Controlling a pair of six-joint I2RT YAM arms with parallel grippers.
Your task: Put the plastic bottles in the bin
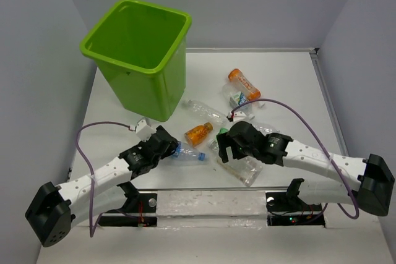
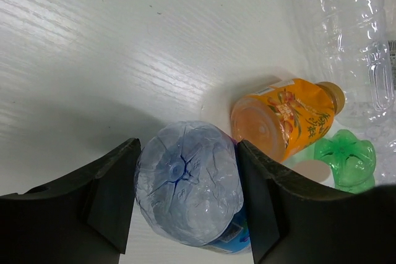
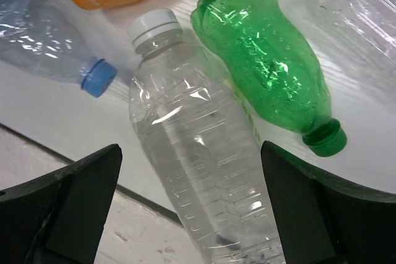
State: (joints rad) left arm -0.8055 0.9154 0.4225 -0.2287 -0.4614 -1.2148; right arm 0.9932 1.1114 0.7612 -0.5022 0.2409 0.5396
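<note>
We see the bin (image 1: pixel 148 85) as a large lime-green tub, square with rounded corners, tapered walls and a rolled rim; it stands upright on the table (image 1: pixel 291 85), well beyond the left gripper (image 1: pixel 168 146) and apart from it; the part of its inside we can see shows only green walls. The bottles all lie on the table outside it.

The left gripper (image 2: pixel 187 146) is closed on a crumpled blue-tinted bottle (image 2: pixel 189 180), one finger pressed against each side near its base; a blue label band shows at its lower edge, too hidden for us to read. Just beyond and to the right of those fingers lies an orange bottle (image 2: pixel 288 119); its orange label carries a flower picture and characters we cannot make out.

The right gripper (image 3: pixel 190 153) stands wide open, its fingers either side of a clear bottle (image 3: pixel 198 165) with a white cap and not touching it; just right of that lies a green bottle (image 3: pixel 266 60) with a green cap.
</note>
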